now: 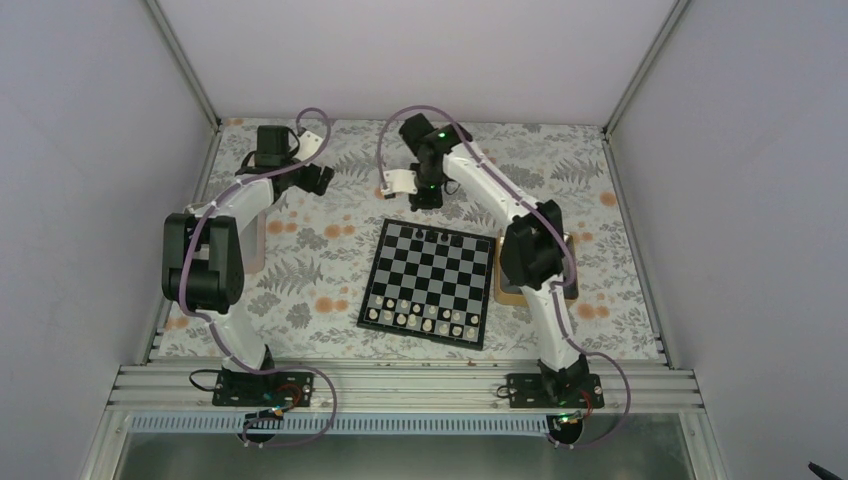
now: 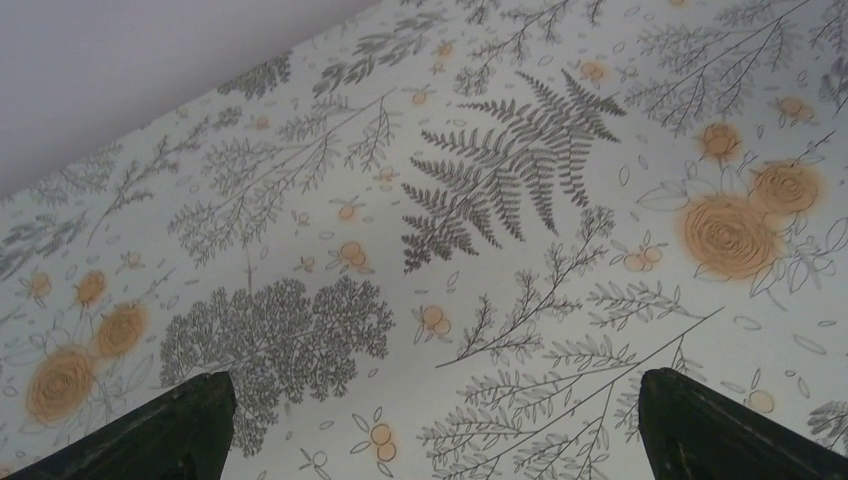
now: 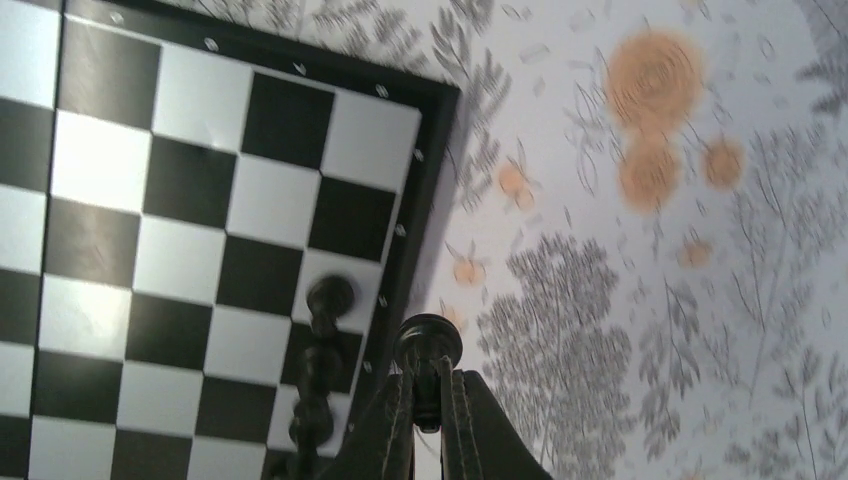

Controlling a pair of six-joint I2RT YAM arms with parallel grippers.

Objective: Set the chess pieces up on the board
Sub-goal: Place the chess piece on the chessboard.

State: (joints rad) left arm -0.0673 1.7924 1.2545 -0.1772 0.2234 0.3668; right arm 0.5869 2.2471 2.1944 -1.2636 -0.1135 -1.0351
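The black-and-white chessboard [image 1: 430, 285] lies in the middle of the table. Several black chessmen [image 1: 432, 235] stand on its far row, and they also show in the right wrist view [image 3: 330, 297] along the board's [image 3: 200, 200] edge row. My right gripper [image 1: 425, 195] hovers just past the board's far edge. In the right wrist view it [image 3: 430, 385] is shut on a black chess piece [image 3: 428, 340], held above the dark border. My left gripper [image 1: 320, 180] is at the far left, open and empty [image 2: 432, 378] above the floral cloth.
Small white chessmen [image 1: 420, 318] fill the board's two near rows. A tan wooden-rimmed tray [image 1: 508, 295] sits right of the board, partly under the right arm. Another tan edge [image 1: 258, 245] shows beside the left arm. The floral cloth [image 2: 450, 200] covers the table.
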